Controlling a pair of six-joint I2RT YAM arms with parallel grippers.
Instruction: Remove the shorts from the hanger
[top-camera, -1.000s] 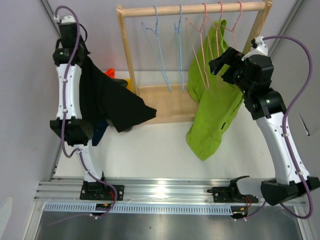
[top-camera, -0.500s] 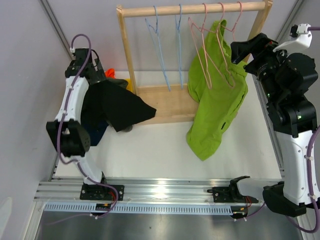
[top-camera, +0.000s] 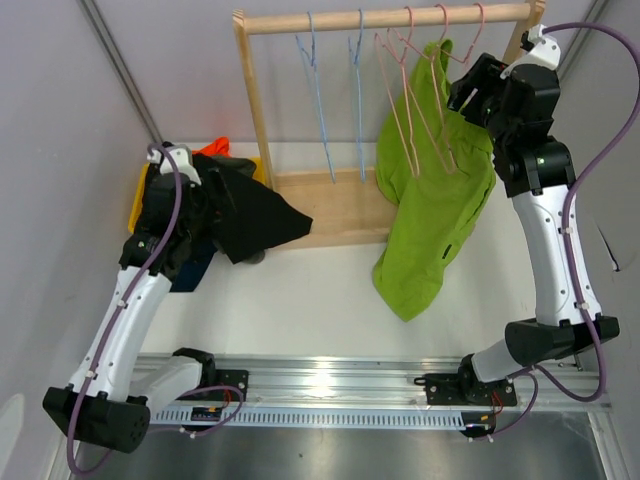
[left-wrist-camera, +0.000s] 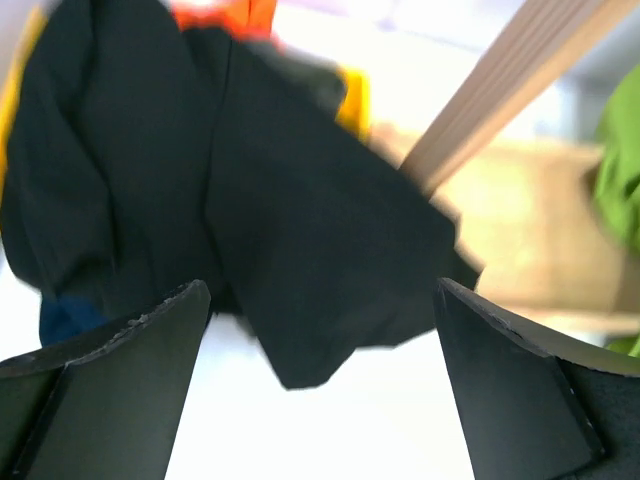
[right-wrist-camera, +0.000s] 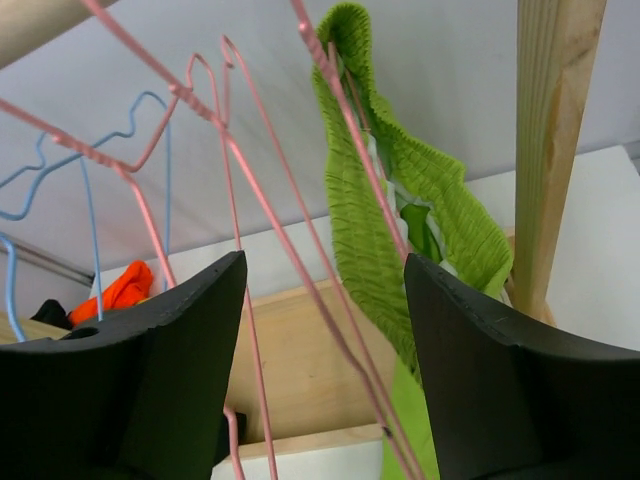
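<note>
Lime green shorts (top-camera: 430, 210) hang from a pink hanger (top-camera: 447, 100) on the wooden rack, the ribbed waistband (right-wrist-camera: 375, 200) draped over the wire. My right gripper (top-camera: 466, 88) is high at the hanger's top. Its jaws (right-wrist-camera: 325, 330) stand apart around the pink wires (right-wrist-camera: 300, 250) and the edge of the waistband, not clamped. Black shorts (top-camera: 240, 210) lie heaped at the left on other shorts, orange (top-camera: 215, 148) and navy (top-camera: 198, 265). My left gripper (top-camera: 185, 195) is well above the table, by the heap, wide open (left-wrist-camera: 320, 380) and holding nothing, with the black shorts (left-wrist-camera: 300, 220) just beyond its fingers.
The rack's rail (top-camera: 390, 18) also carries two bare blue hangers (top-camera: 320, 90) and bare pink ones (top-camera: 395, 80). Its right post (right-wrist-camera: 555, 150) stands close to my right gripper. A yellow bin (top-camera: 138, 205) sits under the heap. The rack's wooden base (top-camera: 340, 210) lies behind.
The left gripper has opened, dropping the black shorts on the heap, and its arm has come down a little. The right gripper has moved in around the pink hanger, its jaws narrowing.
</note>
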